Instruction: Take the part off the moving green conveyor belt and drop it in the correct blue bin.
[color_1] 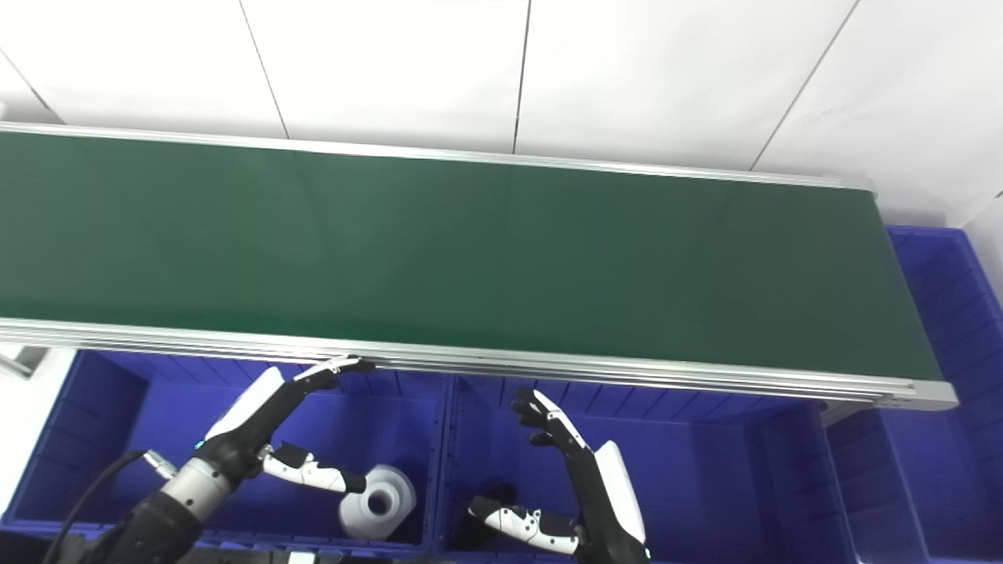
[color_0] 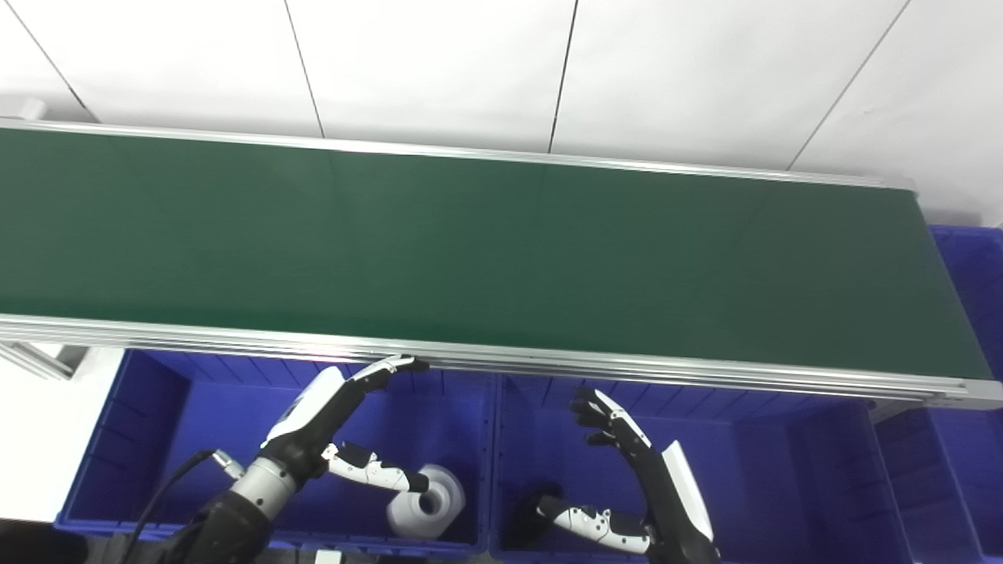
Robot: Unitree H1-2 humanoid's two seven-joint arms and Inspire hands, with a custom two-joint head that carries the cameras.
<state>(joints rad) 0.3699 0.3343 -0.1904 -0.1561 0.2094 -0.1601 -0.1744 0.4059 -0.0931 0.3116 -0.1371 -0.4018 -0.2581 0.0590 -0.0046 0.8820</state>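
You are between picks: both hands, left hand [color_0: 333, 415] and right hand [color_0: 627, 462], hang spread and empty over the blue bins [color_0: 752, 470], so wait for a part on the bare green belt [color_0: 470, 251]

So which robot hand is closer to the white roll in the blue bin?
Left. The left hand hangs right above the white roll, its thumb reaching almost to it. The right hand is over the neighbouring bin, across the divider from the roll.

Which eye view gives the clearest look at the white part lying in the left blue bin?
The right eye view. There the white part shows its round open end, clear of the left hand, whose thumb only nears its edge. In the left eye view the thumb tip overlaps the part, though most of it is visible.
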